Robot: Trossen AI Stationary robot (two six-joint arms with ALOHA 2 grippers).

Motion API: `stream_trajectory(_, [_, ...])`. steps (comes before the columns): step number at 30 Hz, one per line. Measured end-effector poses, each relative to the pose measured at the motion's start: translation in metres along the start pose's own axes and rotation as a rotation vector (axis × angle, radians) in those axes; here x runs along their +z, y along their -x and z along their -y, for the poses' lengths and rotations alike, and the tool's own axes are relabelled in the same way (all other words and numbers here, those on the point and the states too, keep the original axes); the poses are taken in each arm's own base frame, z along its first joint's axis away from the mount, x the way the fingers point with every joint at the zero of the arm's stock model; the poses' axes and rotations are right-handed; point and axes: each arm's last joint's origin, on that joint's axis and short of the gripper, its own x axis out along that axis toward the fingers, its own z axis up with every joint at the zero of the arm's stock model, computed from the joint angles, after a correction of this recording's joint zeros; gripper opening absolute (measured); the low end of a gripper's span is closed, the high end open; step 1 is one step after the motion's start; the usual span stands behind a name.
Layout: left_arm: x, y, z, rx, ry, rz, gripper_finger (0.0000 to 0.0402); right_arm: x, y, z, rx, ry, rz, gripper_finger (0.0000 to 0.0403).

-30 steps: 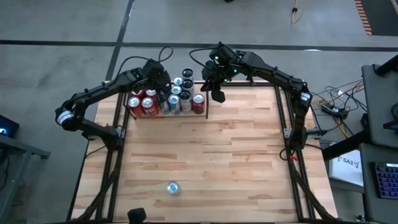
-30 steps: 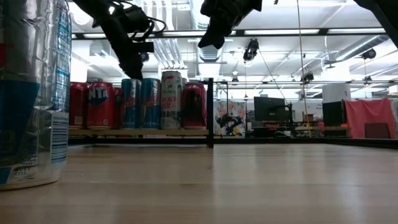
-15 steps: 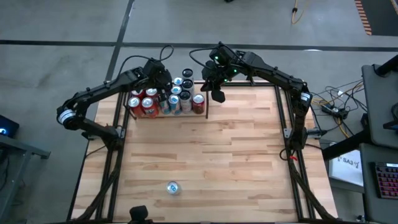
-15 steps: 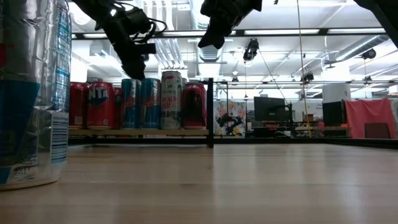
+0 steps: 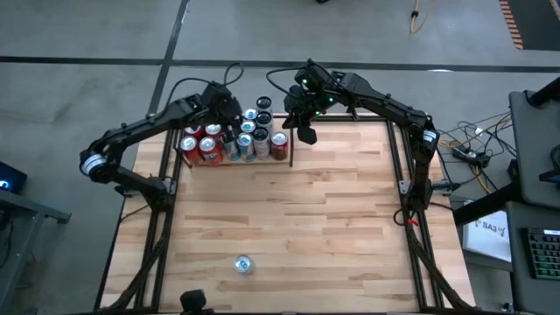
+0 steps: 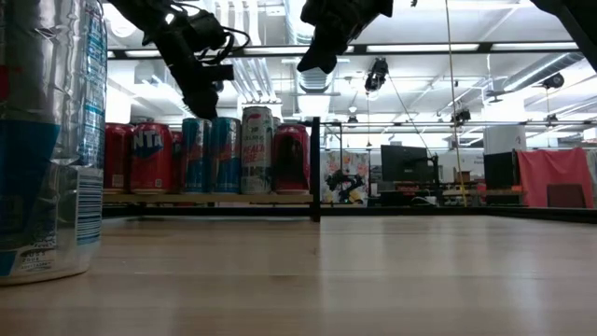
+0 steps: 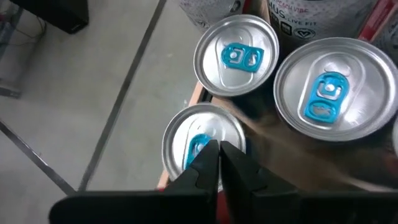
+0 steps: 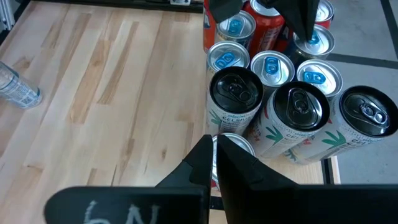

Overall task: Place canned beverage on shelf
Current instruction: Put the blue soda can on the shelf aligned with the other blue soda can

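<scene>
Several cans (image 5: 236,140) stand upright in the shelf (image 5: 290,156), a narrow black-framed bay with a wood floor at the table's far edge; the low view shows the same row (image 6: 224,154). My left gripper (image 5: 230,125) is shut, fingers pointing down, right above a silver can top with a blue tab (image 7: 186,140) in the row's middle. My right gripper (image 5: 306,135) is shut and empty, hanging high above the shelf's right end (image 6: 311,63). One silver and blue can (image 5: 243,263) stands alone near the table's front edge. My left gripper (image 7: 219,163) points its shut fingertips down over the lid of the silver can with the blue tab (image 7: 198,149). In the low view the tips (image 6: 207,108) sit just above the can tops; I cannot tell whether they touch.
The loose can fills the low view's left side (image 6: 47,140) and shows far off in the right wrist view (image 8: 18,90). Black-topped tall cans (image 8: 292,109) stand near the shelf's right end. Bare wood table (image 5: 289,210) lies between the shelf and the loose can.
</scene>
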Motion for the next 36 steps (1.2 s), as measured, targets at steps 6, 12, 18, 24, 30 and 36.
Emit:
stream_trajectory(6, [0.006,0.033,-0.007,0.008,0.052,0.035,0.0000,0.000,0.000,0.000,0.000,-0.020,0.000,0.0009])
stream_trajectory(12, [0.002,0.068,0.003,-0.216,0.077,0.078,0.0000,0.000,0.000,0.000,0.000,-0.052,0.000,0.0009])
stream_trajectory(18, [-0.010,0.074,0.031,-0.359,0.040,0.082,0.0000,0.000,0.000,0.000,0.000,-0.071,0.000,0.0009])
stream_trajectory(24, [-0.019,0.065,0.044,-0.291,0.039,-0.002,0.0000,0.000,0.000,0.000,0.000,-0.071,0.000,0.0009])
stream_trajectory(30, [-0.021,0.060,0.046,-0.253,0.051,-0.014,0.0000,0.000,0.000,0.000,0.000,-0.071,0.000,0.0009])
stream_trajectory(36, [-0.020,0.056,0.046,-0.249,0.053,-0.008,0.0000,0.000,0.000,0.000,0.000,-0.070,0.000,0.0009])
